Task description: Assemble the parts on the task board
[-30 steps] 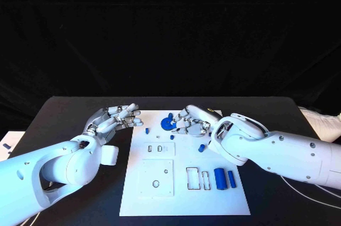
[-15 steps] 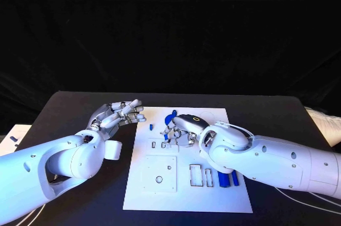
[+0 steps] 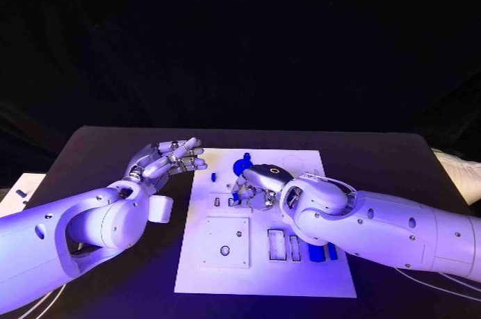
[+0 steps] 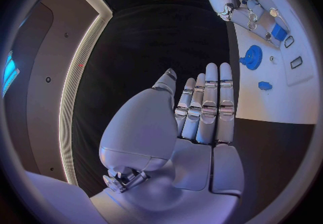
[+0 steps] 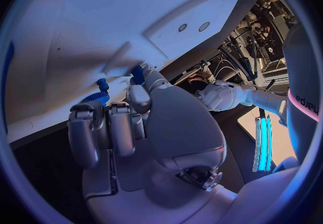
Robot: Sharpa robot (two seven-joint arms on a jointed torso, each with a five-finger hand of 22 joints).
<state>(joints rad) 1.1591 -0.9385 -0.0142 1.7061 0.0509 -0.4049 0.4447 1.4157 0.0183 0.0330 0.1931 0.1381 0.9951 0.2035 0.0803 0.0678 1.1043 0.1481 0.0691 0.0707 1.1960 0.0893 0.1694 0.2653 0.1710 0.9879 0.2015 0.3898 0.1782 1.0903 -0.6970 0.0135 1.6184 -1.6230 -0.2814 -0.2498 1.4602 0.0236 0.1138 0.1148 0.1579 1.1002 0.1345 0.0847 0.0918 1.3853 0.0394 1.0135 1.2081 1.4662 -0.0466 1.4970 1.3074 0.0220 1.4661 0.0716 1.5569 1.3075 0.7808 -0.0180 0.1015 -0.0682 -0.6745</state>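
Note:
The white task board [image 3: 261, 277] lies mid-table. My right hand [image 3: 258, 183] hovers low over its far left part, close to two small slots [image 3: 217, 202], and pinches a small blue part [image 4: 278, 31] at its fingertips; the same blue part [image 5: 137, 73] shows against the board [image 5: 81, 19]. Just beyond the hand sits a blue gear [image 3: 242, 167], with a blue peg [image 5: 102, 84] close by. A small blue piece [image 4: 264, 85] lies near the board's left edge. My left hand [image 3: 165, 159] is raised over the black table left of the board, fingers straight and holding nothing.
Two long blue parts [image 3: 317, 253] lie at the board's near right, beside two rectangular slots [image 3: 276, 244]. A square recessed plate [image 3: 224, 242] occupies the near left. A white object [image 3: 20, 194] sits at the table's left edge, with cables [image 3: 431, 281] at the near right.
My right hand has moved left across the board, from beside the gear toward the small slots. The left hand has stayed still. The camera itself has shifted.

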